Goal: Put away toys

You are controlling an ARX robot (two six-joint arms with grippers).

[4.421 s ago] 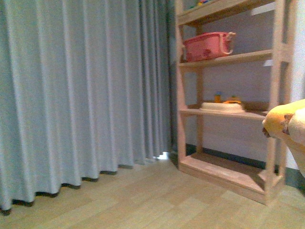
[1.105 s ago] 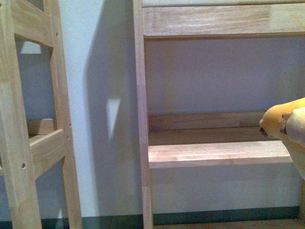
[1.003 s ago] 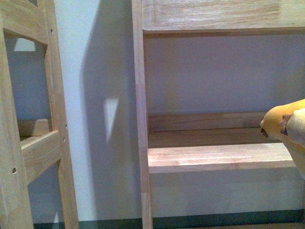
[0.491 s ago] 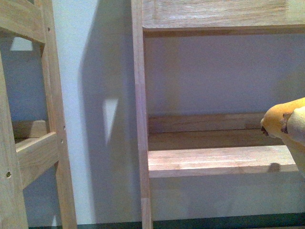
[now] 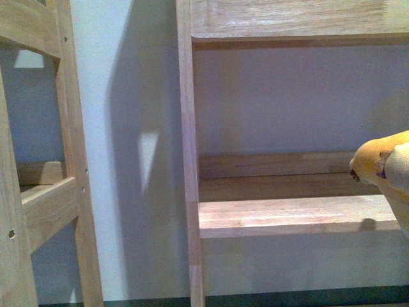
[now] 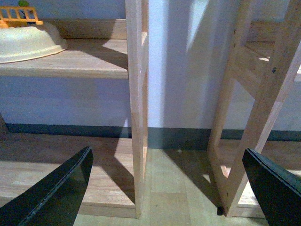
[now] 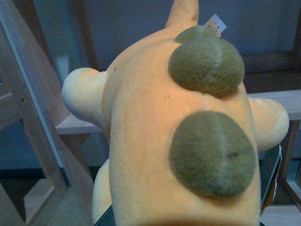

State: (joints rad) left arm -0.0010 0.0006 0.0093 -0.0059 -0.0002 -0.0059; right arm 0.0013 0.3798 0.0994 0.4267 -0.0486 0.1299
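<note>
Plush (image 7: pixel 178 141) gripped; basin (image 6: pixel 29 44) perhaps holds toy (image 6: pixel 19 16).

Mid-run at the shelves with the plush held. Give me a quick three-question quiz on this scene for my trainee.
1. True or false: the left gripper is open and holds nothing.
2. The visible part of the shelf board ahead of the plush toy is: A) bare, B) holding a pink basket, C) stacked with books.
3. What colour are the round patches on the plush toy's back?

Key: 1 true; 2 A; 3 olive-brown.
</note>
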